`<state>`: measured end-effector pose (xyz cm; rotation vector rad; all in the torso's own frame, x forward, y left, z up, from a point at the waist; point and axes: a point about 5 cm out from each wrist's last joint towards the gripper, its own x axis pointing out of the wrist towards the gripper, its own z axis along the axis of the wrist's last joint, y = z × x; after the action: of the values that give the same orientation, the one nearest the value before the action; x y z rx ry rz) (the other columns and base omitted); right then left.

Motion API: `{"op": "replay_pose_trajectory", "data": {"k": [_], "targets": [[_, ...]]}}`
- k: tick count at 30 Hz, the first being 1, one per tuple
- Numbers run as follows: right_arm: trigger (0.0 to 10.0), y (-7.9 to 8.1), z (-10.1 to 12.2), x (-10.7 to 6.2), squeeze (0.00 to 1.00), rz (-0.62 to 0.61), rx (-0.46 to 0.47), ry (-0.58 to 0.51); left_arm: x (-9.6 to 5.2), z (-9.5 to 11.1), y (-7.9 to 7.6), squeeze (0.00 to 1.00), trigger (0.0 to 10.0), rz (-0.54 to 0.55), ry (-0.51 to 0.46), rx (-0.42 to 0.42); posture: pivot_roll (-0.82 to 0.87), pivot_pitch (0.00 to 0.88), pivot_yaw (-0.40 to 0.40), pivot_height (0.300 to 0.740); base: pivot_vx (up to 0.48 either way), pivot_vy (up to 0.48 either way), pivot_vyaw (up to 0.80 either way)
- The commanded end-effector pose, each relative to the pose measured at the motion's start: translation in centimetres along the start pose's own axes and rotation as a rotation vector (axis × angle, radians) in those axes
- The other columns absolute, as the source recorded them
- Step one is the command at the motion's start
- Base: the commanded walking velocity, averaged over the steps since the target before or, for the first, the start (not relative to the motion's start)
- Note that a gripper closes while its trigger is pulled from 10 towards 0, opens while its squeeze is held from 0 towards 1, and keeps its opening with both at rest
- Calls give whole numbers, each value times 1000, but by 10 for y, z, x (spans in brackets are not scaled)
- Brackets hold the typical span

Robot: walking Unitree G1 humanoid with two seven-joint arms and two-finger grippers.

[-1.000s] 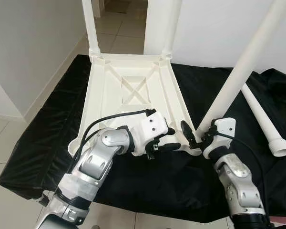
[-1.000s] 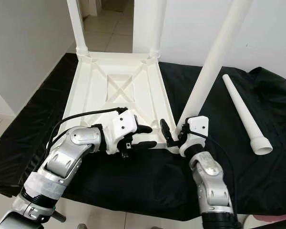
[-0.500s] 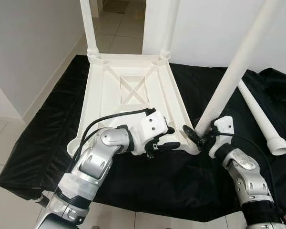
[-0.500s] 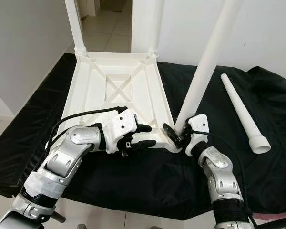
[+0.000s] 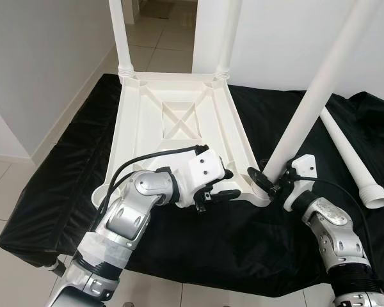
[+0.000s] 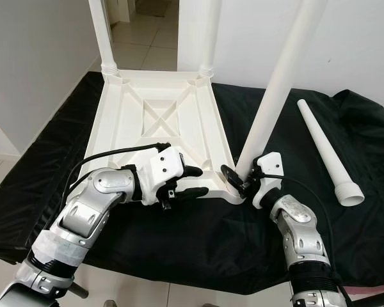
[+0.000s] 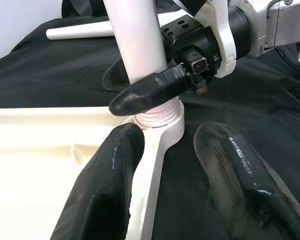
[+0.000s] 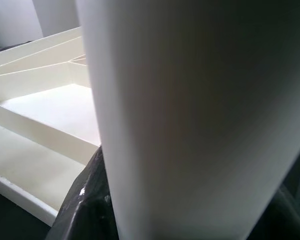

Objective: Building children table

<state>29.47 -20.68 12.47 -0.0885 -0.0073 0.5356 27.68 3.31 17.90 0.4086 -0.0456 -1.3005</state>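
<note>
Right hand [image 5: 272, 181] grips the long white plastic tube leg [image 5: 310, 102] at its base: light, stiff, slippery. Left hand [image 5: 225, 185], open, straddles the upturned white plastic tabletop [image 5: 173, 121] rim at 6 o'clock.

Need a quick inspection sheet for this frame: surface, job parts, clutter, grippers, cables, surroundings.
Surface: black cloth covers the work surface, wrinkled at the right.
Job's things: white tabletop lies upside down; two legs stand in its far corners; a third leg leans in the near right corner socket; a spare leg lies loose on the cloth at right.
Clutter: nothing seen.
Grippers: left gripper open, astride the tabletop's near rim by that socket; right gripper shut on the third leg's base.
Cables: black cable loops over the left arm; another runs along the right forearm.
Surroundings: white walls, tiled floor beyond.
</note>
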Motion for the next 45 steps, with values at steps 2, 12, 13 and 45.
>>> {"op": "replay_pose_trajectory", "data": {"k": [2,12,13,45], "targets": [[10000,-1,-5,-4,0,-32,33,24,0,-1,8,0,10000,129,8,7,-59,0,-34,740,0,0,0],[10000,32,-17,3,0,-366,142,85,0,-2,6,0,10000,127,8,1,-54,0,-40,740,0,0,0],[10000,32,-17,3,0,-366,142,85,0,-2,6,0,10000,127,8,1,-54,0,-40,740,0,0,0],[10000,69,-1,12,1000,-694,225,8,1,-2,2,0,10000,119,5,5,-48,0,-54,740,0,0,0]]}}
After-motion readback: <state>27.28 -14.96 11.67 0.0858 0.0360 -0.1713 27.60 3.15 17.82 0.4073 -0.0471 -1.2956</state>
